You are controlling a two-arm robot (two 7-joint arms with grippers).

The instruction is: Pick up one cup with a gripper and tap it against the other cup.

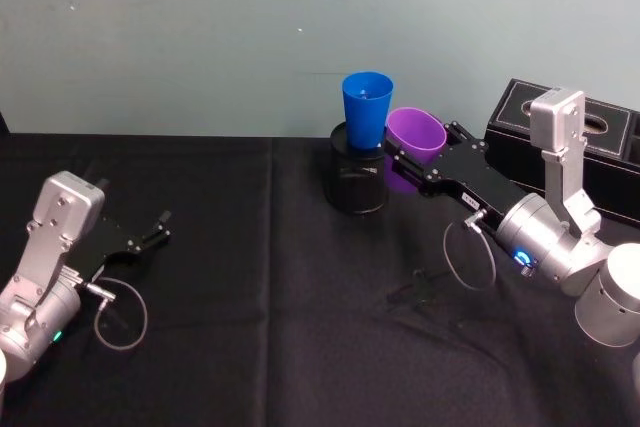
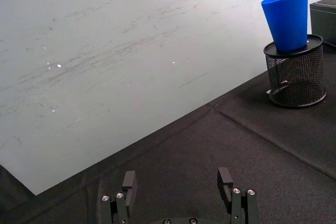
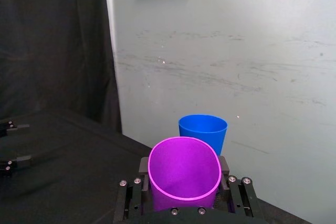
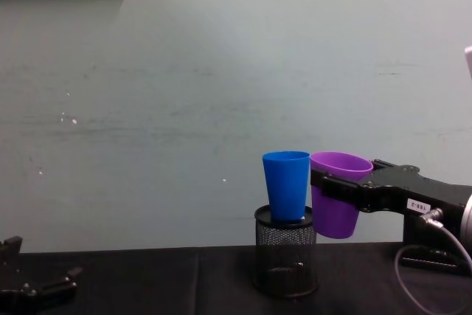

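Your right claw (image 1: 425,145) is pinching the purple cup (image 1: 415,132) by its sides, holding it aloft just right of the black mesh holder (image 1: 358,182); its rim is touching the blue cup (image 1: 367,107), which is standing upright atop that holder; your left claw (image 2: 177,177) is hanging spread, well left of the holder, low over the worktop (image 1: 250,277).

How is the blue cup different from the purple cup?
The cups differ in colour, one blue and one purple; they are about the same size. The blue cup stands on the black mesh holder, while the purple cup hangs in the air, held by the right gripper, its jaws shut on it. Both are plain tapered cups, mouths up, side by side.
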